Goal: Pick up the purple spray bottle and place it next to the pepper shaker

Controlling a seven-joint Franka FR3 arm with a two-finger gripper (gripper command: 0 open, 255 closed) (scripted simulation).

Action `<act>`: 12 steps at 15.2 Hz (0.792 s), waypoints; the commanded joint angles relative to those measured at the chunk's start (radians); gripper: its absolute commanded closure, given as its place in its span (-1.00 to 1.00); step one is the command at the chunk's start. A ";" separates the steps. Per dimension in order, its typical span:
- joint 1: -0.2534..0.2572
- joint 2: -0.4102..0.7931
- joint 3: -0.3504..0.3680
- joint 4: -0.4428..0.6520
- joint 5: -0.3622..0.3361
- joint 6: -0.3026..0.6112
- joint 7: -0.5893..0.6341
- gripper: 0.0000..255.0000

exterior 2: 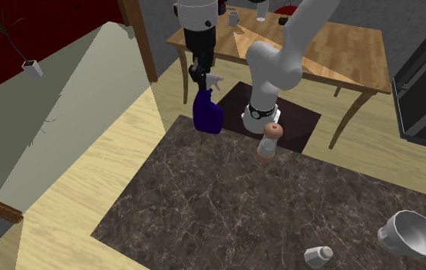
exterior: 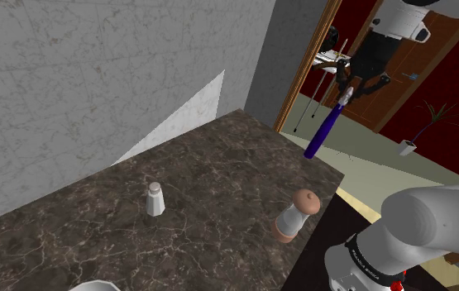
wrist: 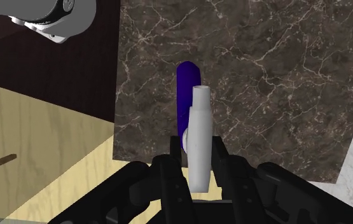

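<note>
Purple bottle (exterior: 325, 128): you have it off the counter, hanging below the gripper with its body slanted in the shoulder view and touching no surface.
White spray head (wrist: 199, 137): this is the part you are holding; the purple body reaches out beyond it, away from the hand.
Gripper (exterior: 350, 87): your black fingers (wrist: 168, 170) are clamped on the spray head from both sides, as the wrist view shows plainly.
Place of the bottle: by the wrist view it hangs over the dark marble counter (exterior 2: 226, 207), close to one edge; in the shoulder view it is near the counter corner by the wooden door frame (exterior: 306, 66).
Brown-topped grinder (exterior: 295, 215): upright on the counter at the edge nearest the arm's base, well apart from the bottle.
White shaker (exterior: 155, 199): upright, further in towards the grey wall, well apart from both grinder and bottle.
Pepper: you cannot tell which of those two holds it.
White bowl (exterior 2: 411, 234): on the counter near the white shaker.
Wooden table (exterior 2: 341, 46): behind the arm in the second exterior view.
</note>
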 commanded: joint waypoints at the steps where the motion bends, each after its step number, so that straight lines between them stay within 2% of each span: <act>1: -0.001 0.007 -0.003 0.034 -0.002 -0.027 0.000 1.00; 12: -0.004 0.047 -0.009 0.211 -0.009 -0.164 0.007 1.00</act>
